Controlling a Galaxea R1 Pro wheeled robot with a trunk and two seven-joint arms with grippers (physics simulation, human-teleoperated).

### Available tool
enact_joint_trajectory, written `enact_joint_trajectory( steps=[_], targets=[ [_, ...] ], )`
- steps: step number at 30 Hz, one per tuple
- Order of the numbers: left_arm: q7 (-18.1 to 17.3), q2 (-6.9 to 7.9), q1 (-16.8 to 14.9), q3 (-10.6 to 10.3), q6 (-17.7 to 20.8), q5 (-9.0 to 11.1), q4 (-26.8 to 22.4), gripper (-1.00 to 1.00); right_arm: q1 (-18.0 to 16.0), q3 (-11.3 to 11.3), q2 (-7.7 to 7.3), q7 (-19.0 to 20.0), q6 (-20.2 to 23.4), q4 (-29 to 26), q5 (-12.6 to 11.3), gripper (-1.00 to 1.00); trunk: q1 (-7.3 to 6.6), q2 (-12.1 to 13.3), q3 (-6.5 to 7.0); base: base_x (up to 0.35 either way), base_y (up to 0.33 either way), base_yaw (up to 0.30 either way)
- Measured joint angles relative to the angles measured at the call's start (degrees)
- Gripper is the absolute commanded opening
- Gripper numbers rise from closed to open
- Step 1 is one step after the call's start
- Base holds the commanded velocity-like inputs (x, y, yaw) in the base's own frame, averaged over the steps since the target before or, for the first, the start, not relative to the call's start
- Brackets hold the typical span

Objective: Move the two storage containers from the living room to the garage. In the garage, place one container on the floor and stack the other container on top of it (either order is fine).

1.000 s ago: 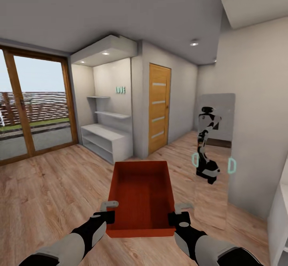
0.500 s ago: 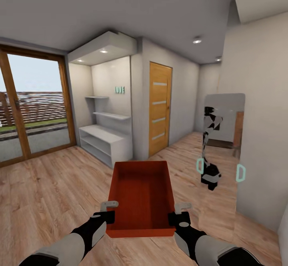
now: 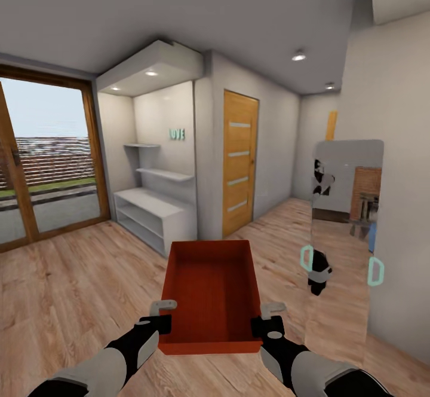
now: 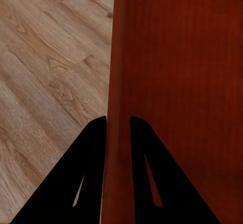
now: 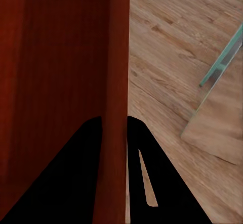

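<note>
While we roll over the wood plank floor (image 3: pixel 65 289), with the wooden door (image 3: pixel 240 161) at centre frame and a mirror (image 3: pixel 345 235) at right, we carry one storage container (image 3: pixel 210 292) low in the middle. Our left end effector (image 3: pixel 162 314) pinches its left wall and our right end effector (image 3: pixel 269 318) its right wall, both narrow on the walls. We judge keeping it level and both grips even matters most.

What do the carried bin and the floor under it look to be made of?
The storage container looks like red-stained wood: plain straight walls, faint grain-like streaks. The floor looks like light wood planks with visible grain and seams, though it is a render.
</note>
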Motion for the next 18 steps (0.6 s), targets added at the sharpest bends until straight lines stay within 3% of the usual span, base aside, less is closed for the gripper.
enact_joint_trajectory(
  steps=[8, 18],
  targets=[
    [-0.11, 0.01, -0.02, 0.24, 0.09, -0.22, 0.03, -1.00, 0.01, -0.07, -0.01, 0.03, 0.07, -0.02, 0.05, -1.00, 0.00, 0.00, 0.00, 0.325, 0.047, -0.195],
    [-0.36, 0.05, 0.00, 0.75, 0.02, -0.64, 0.05, -1.00, 0.00, -0.15, 0.00, 0.07, 0.06, -0.06, 0.21, -1.00, 0.00, 0.00, 0.00, 0.318, 0.168, -0.224]
  ],
)
